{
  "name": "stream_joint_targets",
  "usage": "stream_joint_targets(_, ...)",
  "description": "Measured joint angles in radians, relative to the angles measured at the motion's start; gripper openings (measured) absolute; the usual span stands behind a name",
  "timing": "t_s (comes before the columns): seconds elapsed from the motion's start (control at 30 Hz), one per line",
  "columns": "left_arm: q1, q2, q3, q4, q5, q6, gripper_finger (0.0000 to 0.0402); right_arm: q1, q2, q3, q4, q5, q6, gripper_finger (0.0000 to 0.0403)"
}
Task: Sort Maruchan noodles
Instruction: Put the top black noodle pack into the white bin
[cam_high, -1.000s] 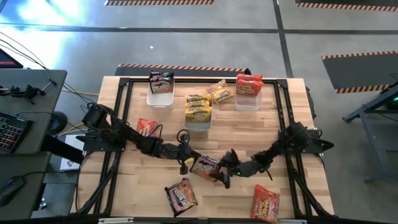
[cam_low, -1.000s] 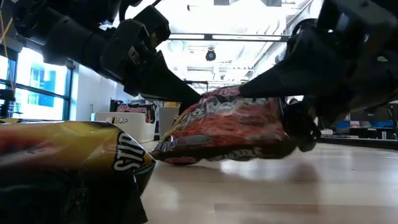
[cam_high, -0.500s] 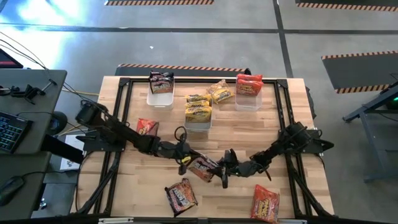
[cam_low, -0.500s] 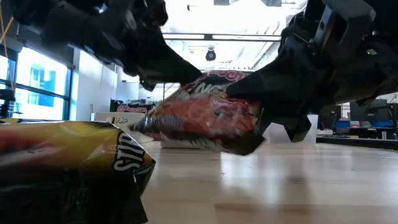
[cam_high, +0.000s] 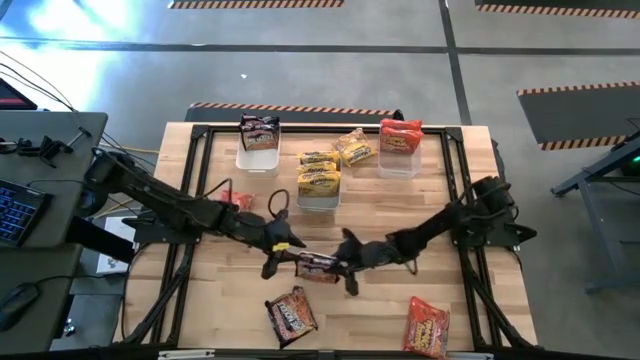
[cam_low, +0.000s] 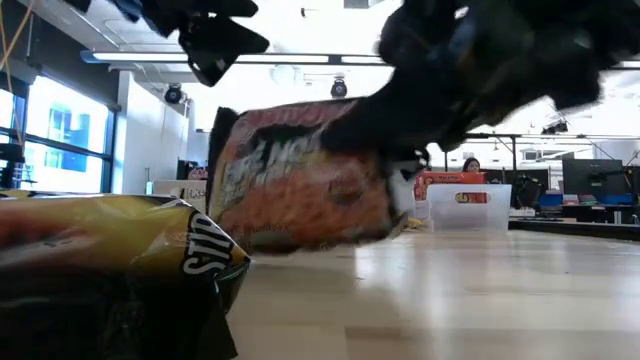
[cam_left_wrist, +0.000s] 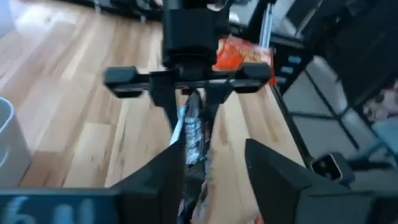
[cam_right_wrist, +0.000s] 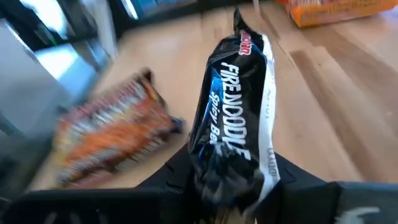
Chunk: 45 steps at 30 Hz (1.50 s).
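Mid-table, lower centre of the overhead frame, the right gripper (cam_high: 345, 266) pinches a dark noodle packet (cam_high: 318, 265) by its end seam; the left gripper (cam_high: 272, 258) stands parted beside it. Light, crinkly, probably slippery: edges grip best.

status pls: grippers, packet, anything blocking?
Right gripper shut on dark noodle packet, held clear of table. Left gripper open, fingers raised clear of the packet. Another packet lies nearer the front edge, not blocking.
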<state>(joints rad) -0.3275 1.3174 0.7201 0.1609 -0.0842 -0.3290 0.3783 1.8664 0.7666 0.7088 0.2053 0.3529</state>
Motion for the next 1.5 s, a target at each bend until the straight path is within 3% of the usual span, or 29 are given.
stream_joint_targets(0.17, 0.000, 0.039, 0.132, -0.276, 0.001, 0.055, 0.0203, -0.025, -0.003, 0.204, -0.355, -0.007, -0.164, 0.0087)
stream_joint_targets(0.27, -0.001, 0.062, 0.197, -0.368, 0.002, 0.069, 0.0223, -0.027, -0.003, 0.283, -0.442, -0.012, -0.233, 0.0087)
stream_joint_targets(0.6, -0.028, 0.099, 0.238, -0.467, 0.029, 0.042, 0.0255, -0.031, -0.003, 0.350, -0.465, -0.012, -0.309, 0.0086)
stream_joint_targets(1.23, -0.032, 0.169, 0.238, -0.468, -0.003, -0.009, 0.0260, -0.040, -0.003, 0.350, -0.449, 0.002, -0.328, 0.0087)
stream_joint_targets(1.37, -0.032, 0.169, 0.238, -0.462, -0.003, 0.025, 0.0252, -0.040, -0.003, 0.350, -0.449, 0.001, -0.328, 0.0087)
stream_joint_targets(1.5, -0.032, 0.168, 0.238, -0.461, 0.012, 0.026, 0.0218, -0.040, -0.003, 0.350, -0.439, 0.002, -0.328, 0.0087)
